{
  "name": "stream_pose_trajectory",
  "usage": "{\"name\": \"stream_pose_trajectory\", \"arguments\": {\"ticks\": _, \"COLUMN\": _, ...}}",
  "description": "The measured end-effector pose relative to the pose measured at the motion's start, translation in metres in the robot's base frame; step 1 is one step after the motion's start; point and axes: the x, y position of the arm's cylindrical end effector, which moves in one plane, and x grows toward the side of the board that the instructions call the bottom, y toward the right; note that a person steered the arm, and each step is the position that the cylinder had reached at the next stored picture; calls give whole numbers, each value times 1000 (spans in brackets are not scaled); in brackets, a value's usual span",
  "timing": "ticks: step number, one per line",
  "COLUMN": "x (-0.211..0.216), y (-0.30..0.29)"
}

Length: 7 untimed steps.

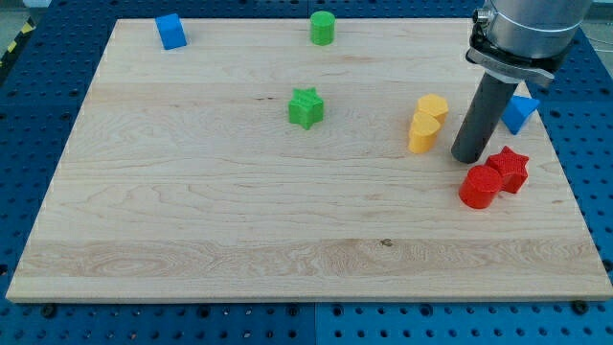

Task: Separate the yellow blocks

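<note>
Two yellow blocks touch each other right of the board's middle: a hexagonal yellow block above and a heart-like yellow block [433, 108] just below it. My tip [468, 157] stands on the board a short way to the right of the lower yellow block, apart from it. The rod rises toward the view's top right. The tip is just above and left of the red blocks.
A red cylinder [477, 187] and a red star [509, 169] touch below the tip. A blue block [520, 112] sits partly behind the rod. A green star [306, 107], a green cylinder [323, 28] and a blue cube [171, 31] lie farther left.
</note>
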Motion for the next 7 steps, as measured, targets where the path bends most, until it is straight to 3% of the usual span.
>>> {"name": "stream_pose_trajectory", "arguments": {"ticks": 2, "x": -23, "y": -54}}
{"name": "stream_pose_trajectory", "arguments": {"ticks": 7, "x": -37, "y": -38}}
